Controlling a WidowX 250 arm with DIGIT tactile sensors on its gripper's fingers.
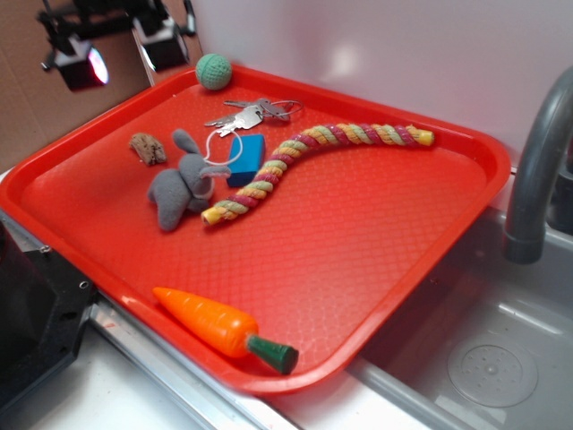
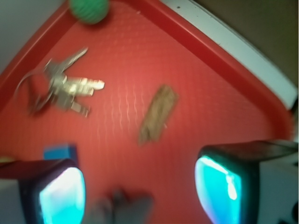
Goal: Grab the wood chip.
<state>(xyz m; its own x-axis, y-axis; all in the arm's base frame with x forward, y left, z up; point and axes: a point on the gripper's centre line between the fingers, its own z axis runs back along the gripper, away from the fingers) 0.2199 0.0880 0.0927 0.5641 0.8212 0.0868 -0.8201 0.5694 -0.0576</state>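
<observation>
Large red plastic tray (image 1: pixel 376 260) first, holding at its centre a long twisted rope toy in yellow, pink and green (image 1: pixel 295 161), at 6 o'clock an orange plastic carrot with a green stem (image 1: pixel 215 327), left of centre a grey plush bunny (image 1: pixel 179 188) touching a small blue block (image 1: pixel 245 159), at 12 o'clock a bunch of silver keys (image 1: pixel 246 115) and a green knitted ball (image 1: pixel 213 71). Small flat brown-grey wood chip (image 2: pixel 159 113) at 10 o'clock from the bunny, just beside its ears, apart from keys and block, nothing lying over it. Black gripper (image 2: pixel 140 186) aloft over the tray's 11 o'clock corner, released, fingers (image 2: pixel 224 179) spread wide, grasping nothing, chip between them in the wrist view.
</observation>
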